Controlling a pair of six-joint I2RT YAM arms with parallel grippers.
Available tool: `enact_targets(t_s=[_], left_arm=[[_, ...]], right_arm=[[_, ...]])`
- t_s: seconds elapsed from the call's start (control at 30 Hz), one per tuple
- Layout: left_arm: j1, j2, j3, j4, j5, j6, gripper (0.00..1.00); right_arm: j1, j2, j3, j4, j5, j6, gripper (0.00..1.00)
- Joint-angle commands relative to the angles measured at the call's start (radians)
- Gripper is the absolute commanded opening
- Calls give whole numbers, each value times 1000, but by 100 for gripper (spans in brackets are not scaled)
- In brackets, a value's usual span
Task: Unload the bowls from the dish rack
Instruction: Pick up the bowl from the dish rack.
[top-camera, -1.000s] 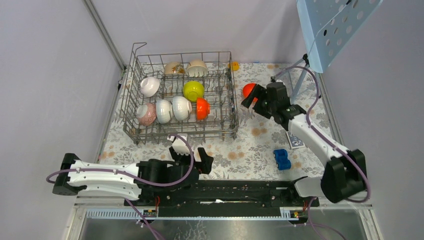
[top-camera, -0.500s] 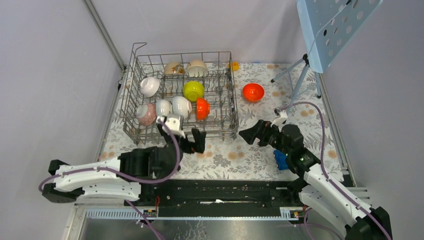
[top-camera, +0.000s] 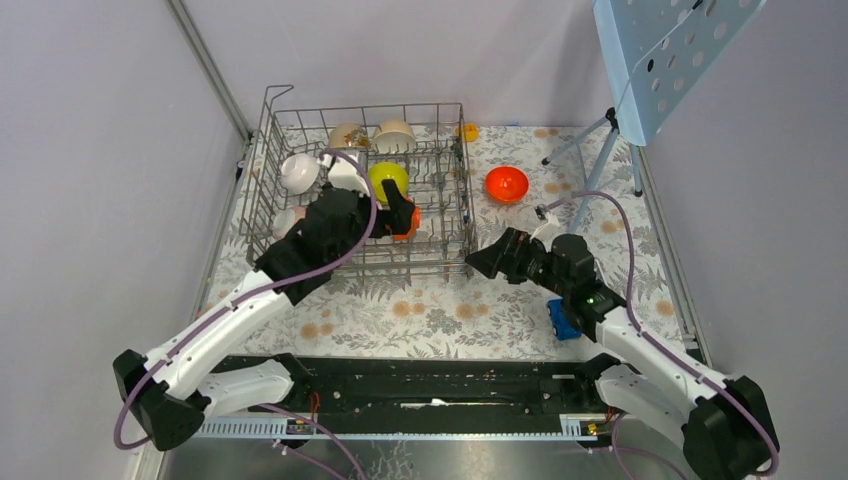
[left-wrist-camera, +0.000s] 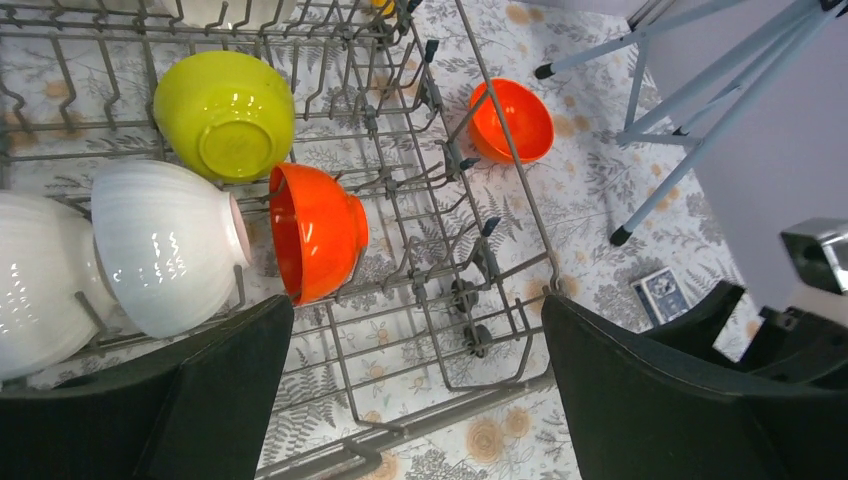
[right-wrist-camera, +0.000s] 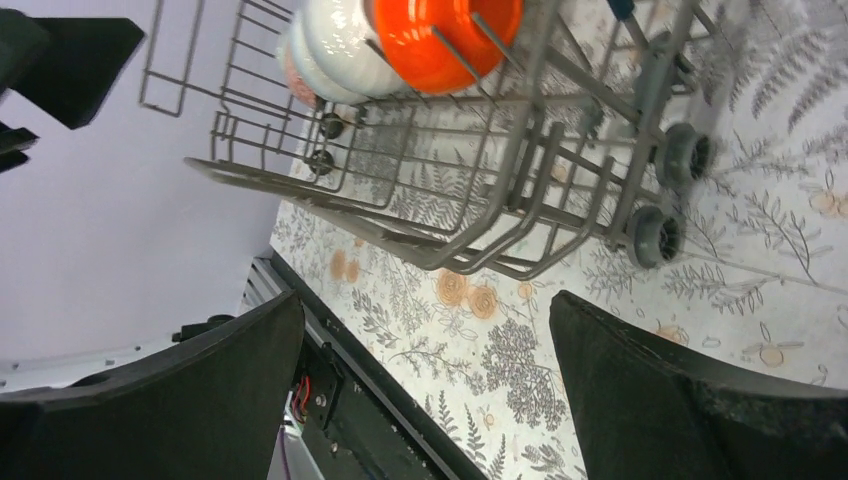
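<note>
Left gripper (top-camera: 378, 212) hangs over the dish rack (top-camera: 452, 150), jaws wide apart, nothing between them. Below it an orange-red bowl (left-wrist-camera: 315, 232) sits on edge, a white bowl (left-wrist-camera: 165, 245) just beside it on the left and a yellow-green bowl (left-wrist-camera: 228, 112) bottom-up behind. Right gripper (top-camera: 487, 262) is low over the floral table cover (top-camera: 440, 310), near the rack's near right corner, jaws likewise apart and empty. A loose orange-red bowl (top-camera: 507, 184) stands upright on the cover to the right of the rack; the other bowls sit inside the rack.

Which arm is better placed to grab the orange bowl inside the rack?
Left. The left end effector, open, hangs over that orange bowl in the dish rack; the right end effector is outside it.
</note>
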Motion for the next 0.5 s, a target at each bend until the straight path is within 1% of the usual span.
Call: enact_targets(t_s=[0.0,0.07,0.17,0.27,0.37,0.47], left_arm=[[139,22,24,126,279,-62,99],[184,33,3,164,330,-84,99],[234,56,-9,182,359,-102,99],[264,82,-17,199,343,-106,99],[274,93,-34,231,255,-107,99],[286,95,-83,313,258,-64,99]], right_arm=[[3,78,92,-2,21,77,100],[3,121,130,-19,-3,50,100],[2,155,155,-43,16,-14,100],[3,157,140,-2,36,-37,100],[3,148,137,16,73,-51,100],[3,132,119,46,144,-31,100]])
